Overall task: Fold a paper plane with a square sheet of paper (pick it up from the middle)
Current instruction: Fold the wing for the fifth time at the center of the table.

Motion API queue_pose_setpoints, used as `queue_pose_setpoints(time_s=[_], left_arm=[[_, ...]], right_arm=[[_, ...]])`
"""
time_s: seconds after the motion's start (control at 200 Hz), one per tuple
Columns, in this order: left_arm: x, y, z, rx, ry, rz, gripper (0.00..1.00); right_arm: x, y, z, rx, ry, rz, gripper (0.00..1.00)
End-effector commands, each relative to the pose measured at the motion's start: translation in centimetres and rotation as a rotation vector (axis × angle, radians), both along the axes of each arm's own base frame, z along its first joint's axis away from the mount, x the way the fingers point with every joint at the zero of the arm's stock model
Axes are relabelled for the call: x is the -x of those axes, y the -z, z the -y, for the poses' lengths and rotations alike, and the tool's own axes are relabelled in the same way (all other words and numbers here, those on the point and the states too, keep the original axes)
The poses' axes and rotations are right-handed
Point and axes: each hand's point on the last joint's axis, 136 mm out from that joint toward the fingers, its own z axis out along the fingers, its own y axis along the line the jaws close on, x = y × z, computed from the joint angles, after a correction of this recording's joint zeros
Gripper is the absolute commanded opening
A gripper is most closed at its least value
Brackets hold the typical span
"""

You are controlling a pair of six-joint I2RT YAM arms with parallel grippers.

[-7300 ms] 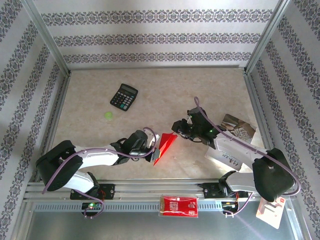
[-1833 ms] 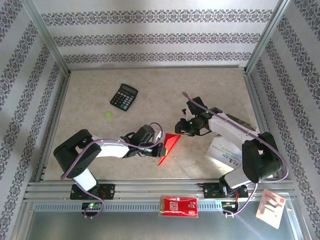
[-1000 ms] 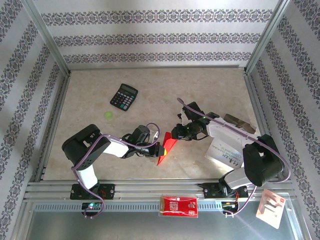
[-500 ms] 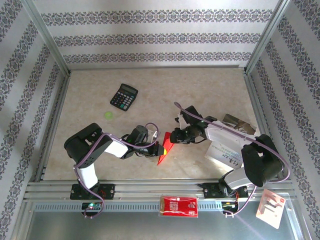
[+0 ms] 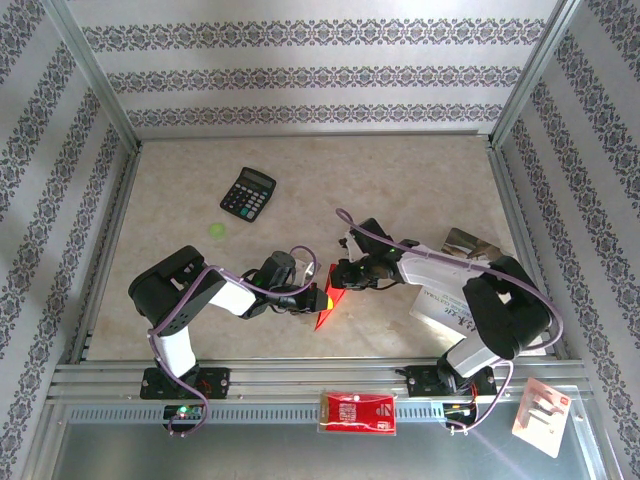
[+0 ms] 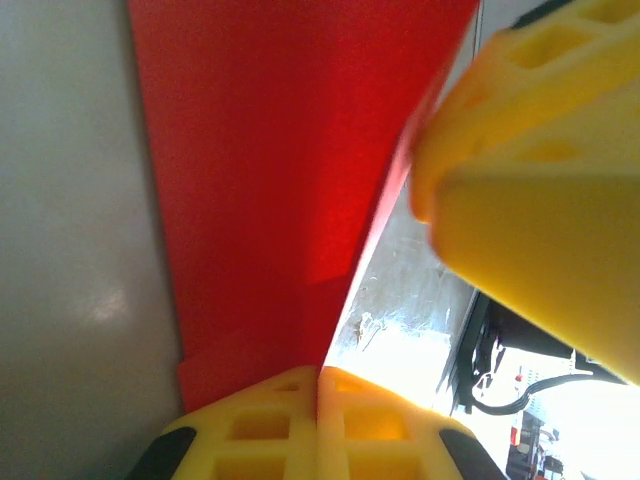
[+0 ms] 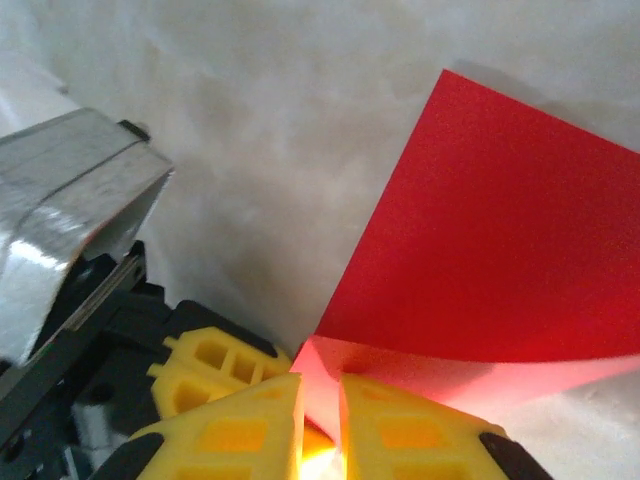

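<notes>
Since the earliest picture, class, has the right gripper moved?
Yes. The right gripper, part open around the red paper, has shifted nearer the red-and-white packet at the near edge.

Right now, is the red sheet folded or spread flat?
Folded, not flat. In the right wrist view the red sheet bends over into a flap at the right fingers; the left fingers pinch it.
</notes>
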Motion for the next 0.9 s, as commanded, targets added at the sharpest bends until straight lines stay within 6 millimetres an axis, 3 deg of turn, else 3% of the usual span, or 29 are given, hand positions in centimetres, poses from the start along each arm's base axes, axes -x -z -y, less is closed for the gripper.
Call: queue_pose_setpoints(time_s=[0.0,0.375,0.894], left_arm=[[0.1,2.1,-1.3,-0.06,-0.043,-0.054,0.0],[0.3,3.0,-2.0,-0.114,-0.061,-0.076,0.0],[0.8,4.5,-2.6,-0.184,-0.064,-0.109,0.0]], right_arm=[[-0.7,0.3,-0.6,0.005,-0.01,0.019,0.17],[-0.5,2.6,0.5,0.08,-0.021,0.001,0.15],[-0.1,4.1,2.3,0.162,-0.015,-0.025,0.15]])
